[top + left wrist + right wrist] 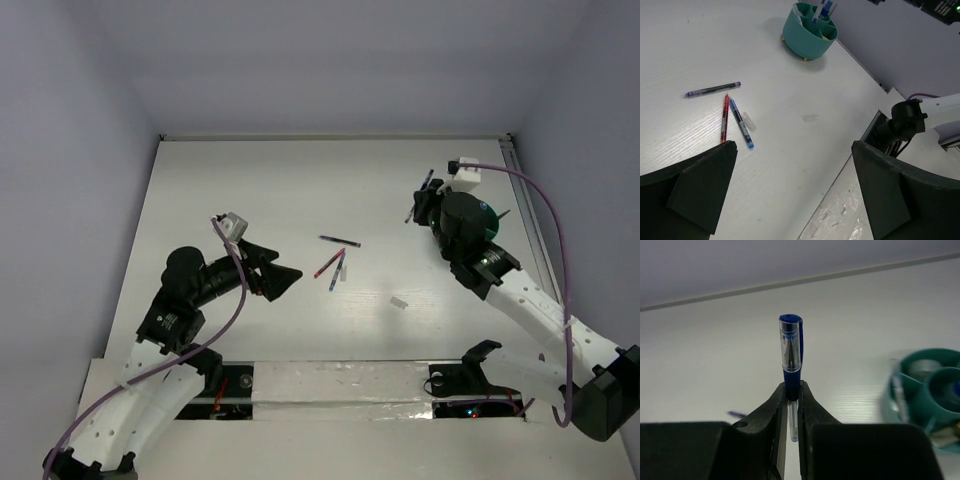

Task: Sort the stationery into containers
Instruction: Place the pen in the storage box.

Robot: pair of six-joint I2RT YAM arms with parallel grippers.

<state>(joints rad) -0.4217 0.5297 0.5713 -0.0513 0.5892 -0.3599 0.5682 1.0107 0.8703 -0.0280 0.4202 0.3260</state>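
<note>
The right gripper (792, 405) has its jaws nearly closed on a capped blue pen (791, 355). It pinches the pen low on the barrel, so the pen stands upright with its clear cap pointing up. This gripper hangs at the far right of the table (200, 200), just beside the round teal tub (930, 395). In the right wrist view the tub sits to the right of the pen and is blurred. From above, the right arm's wrist covers most of the tub (487, 222). The left wrist view shows dividers splitting the tub (810, 32) into compartments, with a few items already standing in them.

The left gripper (288, 265) hovers over the near left of the table with its jaws spread wide and nothing between its fingers (700, 185).

Three pens lie loose near the middle of the table, between the two arms. A purple pen (712, 90) lies farthest from the arms. A red pen (725, 119) and a loose blue pen (741, 123) lie nearer, with their far tips almost meeting. A small clear cap (749, 121) rests just beside the loose blue pen. A small translucent patch (399, 301) lies apart from them, nearer and to the right.
</note>
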